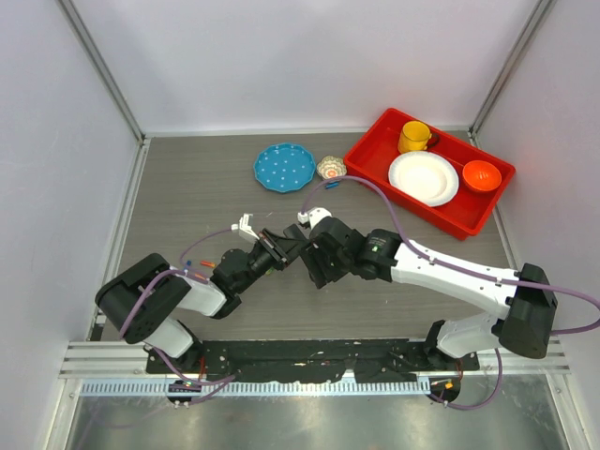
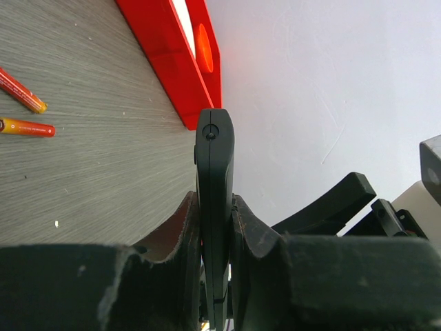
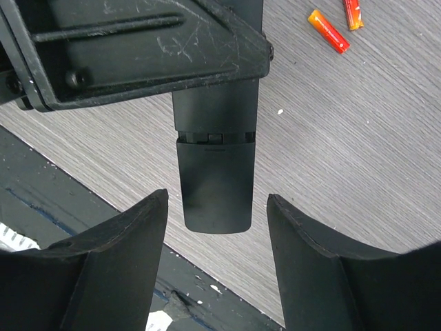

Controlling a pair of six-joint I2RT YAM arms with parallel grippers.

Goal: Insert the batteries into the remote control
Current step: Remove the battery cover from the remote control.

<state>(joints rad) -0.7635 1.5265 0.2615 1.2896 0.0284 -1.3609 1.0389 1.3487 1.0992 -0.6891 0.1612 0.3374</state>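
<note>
Left gripper (image 2: 215, 203) pinches the remote control (image 3: 215, 155) edgewise above the table (image 3: 358, 138), while the right gripper (image 3: 217, 200), jaws apart and touching nothing, straddles its free end, where a square, centred squeeze on the back cover (image 3: 215, 189) looks wiser than a skewed one.

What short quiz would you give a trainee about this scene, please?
1. True or false: the left gripper is shut on the slim flat black remote control.
2. The right gripper has its jaws: A) shut on the remote control; B) open on either side of its end; C) out of view.
3. Fill in: the round white plate lies in the ___ plastic tray.
Key: 1 true; 2 B; 3 red.
</note>
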